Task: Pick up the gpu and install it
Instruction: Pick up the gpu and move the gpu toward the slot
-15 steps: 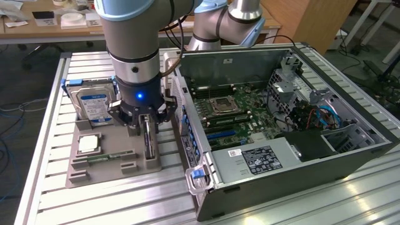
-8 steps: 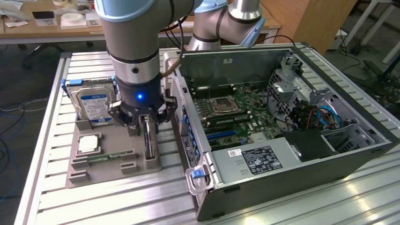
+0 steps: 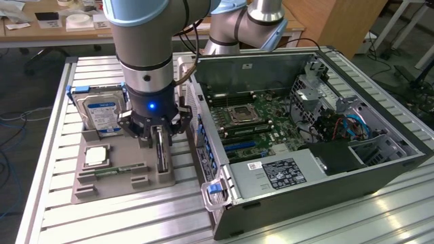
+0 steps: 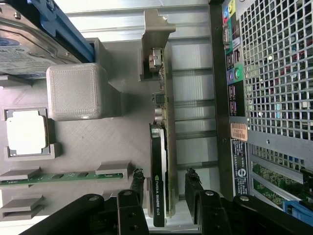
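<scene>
Black jaws apart — astride the slim, flat gpu (image 4: 159, 161) — edge-on in grey holder (image 4: 112, 147).

Cluttered wooden desk (image 3: 42, 33), wooden cabinet (image 3: 334, 23), grey floor (image 3: 20, 94)

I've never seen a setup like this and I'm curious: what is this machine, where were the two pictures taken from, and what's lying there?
It is a robot arm with a two-fingered gripper. One picture comes from a camera off the arm, the other from a camera on its wrist. A grey holder on the table keeps computer parts: a hard drive, a processor chip, a memory stick and the gpu, standing on edge. Beside it lies an open computer case. The gripper's open jaws straddle the gpu; nothing is lifted yet.
</scene>
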